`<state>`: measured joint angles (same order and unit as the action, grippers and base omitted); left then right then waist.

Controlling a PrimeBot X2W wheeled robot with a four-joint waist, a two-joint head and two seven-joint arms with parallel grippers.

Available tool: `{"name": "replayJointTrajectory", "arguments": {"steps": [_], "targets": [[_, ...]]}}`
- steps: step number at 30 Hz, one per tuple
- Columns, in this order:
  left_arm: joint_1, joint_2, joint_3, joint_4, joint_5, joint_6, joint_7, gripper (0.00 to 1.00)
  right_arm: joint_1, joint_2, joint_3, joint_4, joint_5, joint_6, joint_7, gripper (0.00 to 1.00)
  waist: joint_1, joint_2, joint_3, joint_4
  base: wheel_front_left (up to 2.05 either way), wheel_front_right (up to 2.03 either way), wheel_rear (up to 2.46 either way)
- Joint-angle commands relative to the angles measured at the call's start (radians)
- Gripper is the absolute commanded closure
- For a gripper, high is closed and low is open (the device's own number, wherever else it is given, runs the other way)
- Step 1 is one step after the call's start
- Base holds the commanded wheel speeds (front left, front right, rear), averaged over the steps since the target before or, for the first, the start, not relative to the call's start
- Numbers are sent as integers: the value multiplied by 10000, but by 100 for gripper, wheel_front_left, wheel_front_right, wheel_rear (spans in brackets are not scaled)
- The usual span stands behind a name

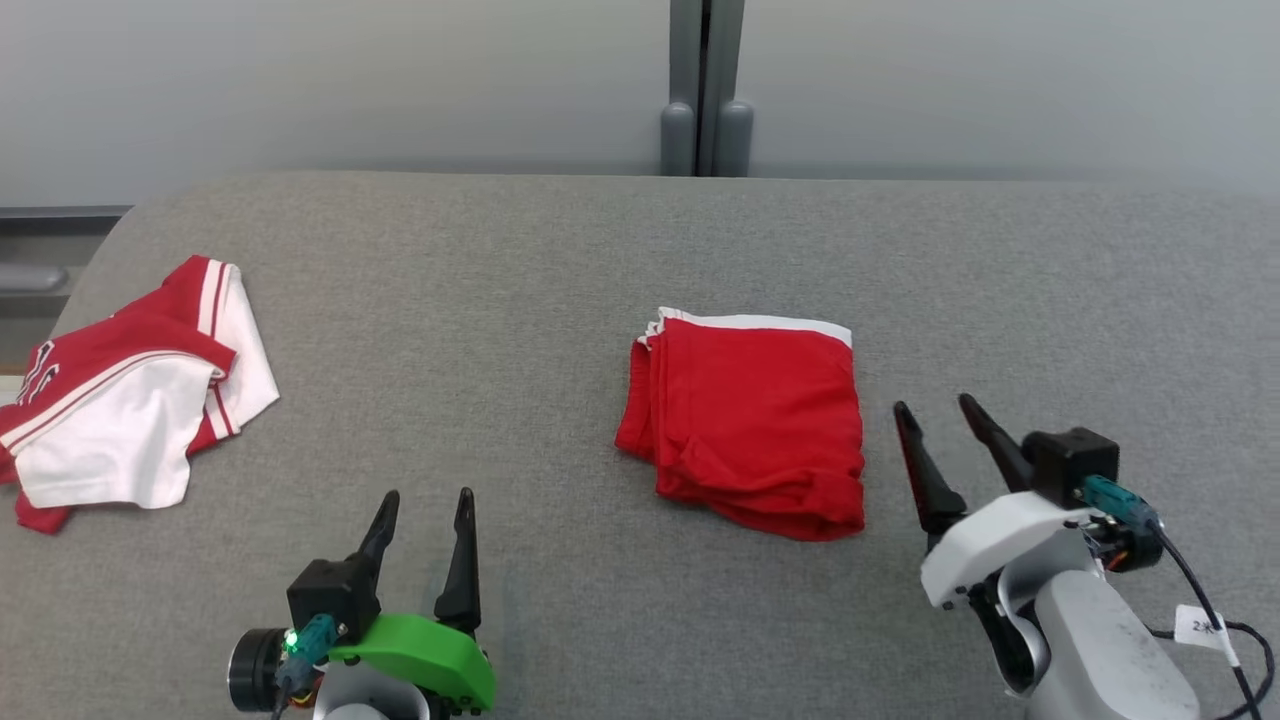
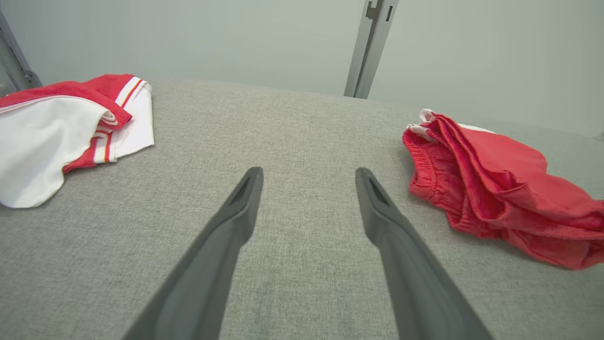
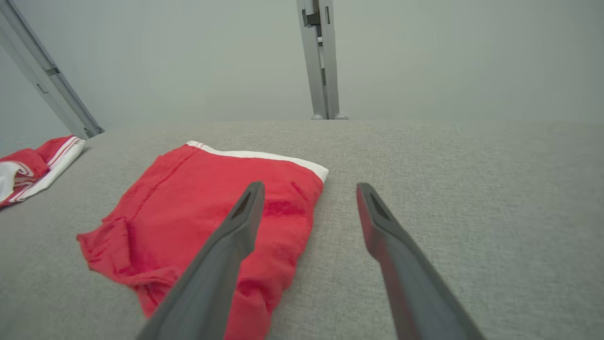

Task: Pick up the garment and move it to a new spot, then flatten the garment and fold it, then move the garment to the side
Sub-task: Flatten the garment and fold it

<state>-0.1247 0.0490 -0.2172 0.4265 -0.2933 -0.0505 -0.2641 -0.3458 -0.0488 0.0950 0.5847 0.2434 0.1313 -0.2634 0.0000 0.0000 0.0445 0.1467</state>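
The garment (image 1: pixel 750 415) is a red piece with a white band, folded into a compact rectangle near the middle of the grey table (image 1: pixel 560 260). It also lies at the right in the left wrist view (image 2: pixel 495 189) and at the left-centre in the right wrist view (image 3: pixel 203 217). My right gripper (image 1: pixel 935 408) stands open just right of the garment, apart from it, holding nothing; its fingers are spread wide (image 3: pixel 309 189). My left gripper (image 1: pixel 427 498) is open near the front edge, left of the garment, its fingers empty (image 2: pixel 309 172).
A second garment, red and white (image 1: pixel 130 400), lies crumpled at the table's far left edge (image 2: pixel 66 127) (image 3: pixel 33 165). A grey post (image 1: pixel 705 90) stands behind the table against a pale wall. Bare grey cloth spreads between the two garments and to the right.
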Motion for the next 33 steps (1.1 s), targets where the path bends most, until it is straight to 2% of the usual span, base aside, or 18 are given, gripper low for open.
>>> {"name": "replayJointTrajectory", "arguments": {"steps": [1,7,12,21,33], "targets": [[224,32,72,-70,195,90,-3,0,294,-46,-349,-103,-261,-12,-15,0,0,0,-56,-340,0,0,0],[595,32,170,-276,891,96,-3,0,1093,-40,-1382,-293,-725,-12,-15,0,0,0,-204,-805,0,0,0],[1026,34,104,-590,1322,133,-3,0,1670,-42,-1570,-333,-740,-12,-15,0,0,0,-311,-1024,0,0,0],[1379,34,24,-841,1252,246,-3,0,1879,-41,-1311,-357,-506,-12,-16,0,0,0,-346,-1108,0,0,0],[849,34,-370,-848,927,310,-3,0,763,-40,-161,-347,-164,-12,-16,0,0,0,340,-383,0,0,0]]}}
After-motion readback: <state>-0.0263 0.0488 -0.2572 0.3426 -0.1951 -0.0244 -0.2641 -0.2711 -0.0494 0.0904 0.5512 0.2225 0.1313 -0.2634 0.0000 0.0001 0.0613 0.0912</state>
